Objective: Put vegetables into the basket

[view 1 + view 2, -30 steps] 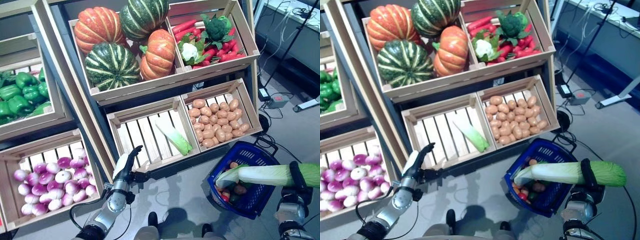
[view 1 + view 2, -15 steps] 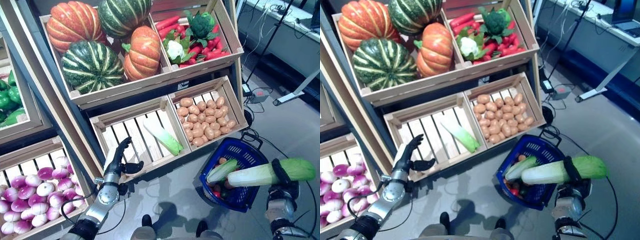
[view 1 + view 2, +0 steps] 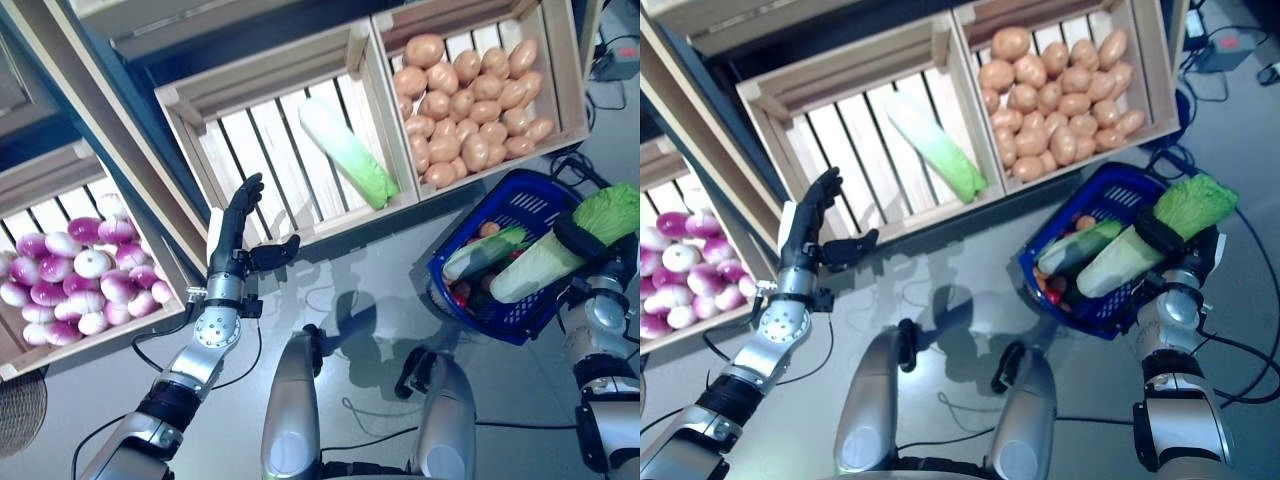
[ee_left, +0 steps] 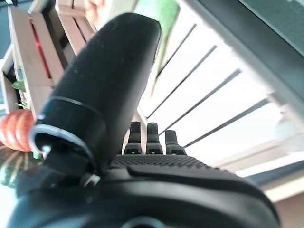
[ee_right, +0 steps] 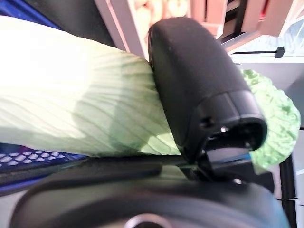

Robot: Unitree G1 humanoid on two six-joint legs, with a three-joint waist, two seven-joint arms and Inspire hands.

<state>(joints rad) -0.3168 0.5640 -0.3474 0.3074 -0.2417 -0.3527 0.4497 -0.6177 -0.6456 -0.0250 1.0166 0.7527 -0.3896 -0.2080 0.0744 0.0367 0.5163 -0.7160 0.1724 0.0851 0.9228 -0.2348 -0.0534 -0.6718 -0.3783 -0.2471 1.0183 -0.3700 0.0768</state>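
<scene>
My right hand [image 3: 582, 240] is shut on a long pale-green cabbage [image 3: 530, 272], whose white stem end dips into the blue basket [image 3: 520, 200] on the floor. The right wrist view shows the thumb [image 5: 199, 85] curled over the cabbage [image 5: 71, 109]. Inside the basket lies another cabbage [image 3: 485, 252] among small red and orange vegetables. A third cabbage [image 3: 348, 152] rests in the slatted wooden crate [image 3: 240, 150]. My left hand [image 3: 232, 232] is open, fingers straight, held in front of that crate's front edge and holding nothing.
A crate of potatoes [image 3: 470, 100] stands right of the slatted crate, just behind the basket. A crate of purple-and-white turnips [image 3: 70, 285] sits at the left. Grey floor lies in front of the crates.
The camera has tilted downward, so the upper crates are out of view. The cabbage in my right hand has tipped stem-down toward the basket. My left hand stays open near the crate.
</scene>
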